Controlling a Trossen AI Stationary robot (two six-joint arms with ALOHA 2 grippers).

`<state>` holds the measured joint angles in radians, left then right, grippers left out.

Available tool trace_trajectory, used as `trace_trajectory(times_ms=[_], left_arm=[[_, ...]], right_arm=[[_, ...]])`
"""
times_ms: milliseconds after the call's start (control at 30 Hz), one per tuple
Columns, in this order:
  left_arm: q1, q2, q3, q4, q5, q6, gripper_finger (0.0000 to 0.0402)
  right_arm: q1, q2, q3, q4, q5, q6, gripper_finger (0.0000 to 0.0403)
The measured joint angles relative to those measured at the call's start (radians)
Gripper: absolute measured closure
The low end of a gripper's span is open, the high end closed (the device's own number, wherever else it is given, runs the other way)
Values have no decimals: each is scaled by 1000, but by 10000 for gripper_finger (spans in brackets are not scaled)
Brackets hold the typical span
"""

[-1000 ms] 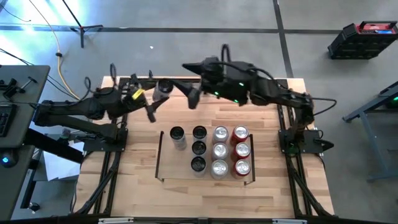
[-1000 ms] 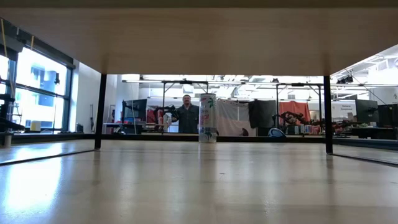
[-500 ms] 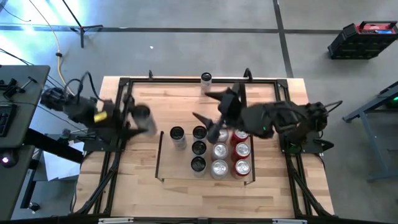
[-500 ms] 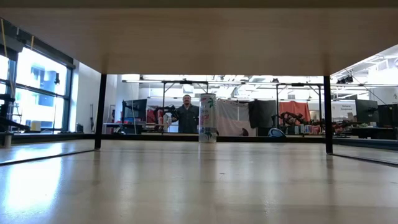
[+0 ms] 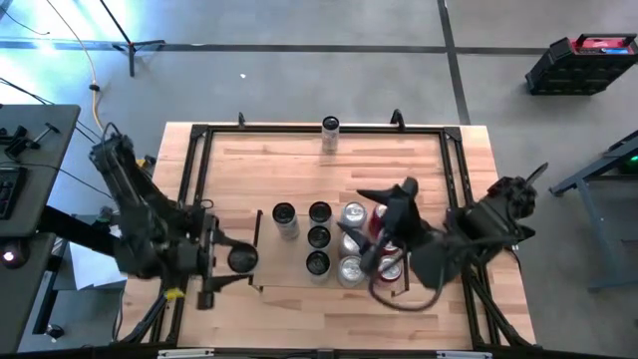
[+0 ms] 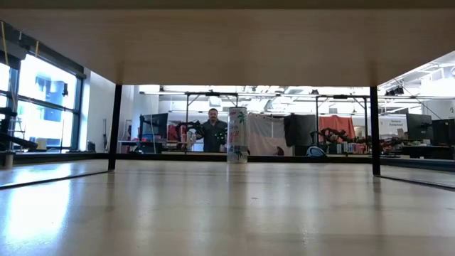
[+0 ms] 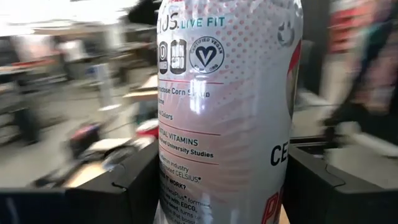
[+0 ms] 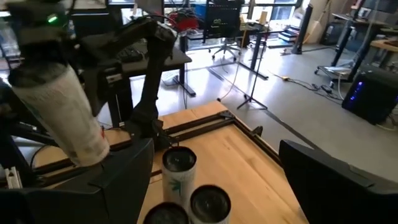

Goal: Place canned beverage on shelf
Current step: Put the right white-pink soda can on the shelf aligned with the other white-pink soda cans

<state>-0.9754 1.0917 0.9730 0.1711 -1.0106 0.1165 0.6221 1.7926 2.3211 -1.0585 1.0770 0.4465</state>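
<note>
In the high view my left gripper (image 5: 235,262) sits at the table's near left, just outside the shelf's left rail (image 5: 257,234), shut on a white-and-pink can (image 5: 242,259). The same can fills the left wrist view (image 7: 227,112). My right gripper (image 5: 357,214) hovers open over the shelf's right part, nothing between its fingers (image 8: 118,180). The shelf holds several upright cans with black (image 5: 319,237), silver (image 5: 351,269) and red (image 5: 386,212) tops. One more can (image 5: 330,128) stands at the far edge. My left gripper pinches the can's side wall (image 7: 168,180) between its two fingers (image 7: 134,183), one on each side of the body, below the can's middle. The fingers come at it level. The can stands upright, its round top showing from above; its base is out of sight.
Black frame rails (image 5: 194,179) edge the tabletop. Bare wood lies between the far can and the shelf, and left of the black-topped can (image 5: 284,214) inside the shelf. In the low view the far can (image 6: 237,135) shows alone, a person (image 6: 213,131) standing in the room behind.
My left gripper has swung with the can from the table's far side toward the near left, ending beside the shelf's left rail, still shut on it. My right gripper has swept from the far middle toward the near right, over the shelf's cans, staying open.
</note>
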Motion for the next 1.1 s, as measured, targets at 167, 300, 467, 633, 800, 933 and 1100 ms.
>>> trace_trajectory(times_ms=[167, 300, 467, 633, 800, 933, 1100], left_arm=[[-30, 171, 0, 107, -195, -53, 158], [-31, 293, -1, 228, -266, -92, 158], [-47, 399, -1, 371, -419, -114, 158], [-30, 446, -1, 390, -440, -187, 158], [-30, 444, -33, 418, -459, -249, 158], [-72, 444, -91, 427, -562, -337, 158], [-58, 444, -145, 425, -560, -467, 158]], right_arm=[[66, 30, 0, -57, 71, 95, 71], [102, 61, 0, -60, 72, 132, 71], [140, 102, 0, -60, 77, 183, 71], [173, 144, 0, -60, 77, 228, 71], [199, 171, 0, -60, 82, 257, 71], [224, 185, 0, -59, 84, 280, 71], [262, 186, 0, -51, 96, 290, 71]])
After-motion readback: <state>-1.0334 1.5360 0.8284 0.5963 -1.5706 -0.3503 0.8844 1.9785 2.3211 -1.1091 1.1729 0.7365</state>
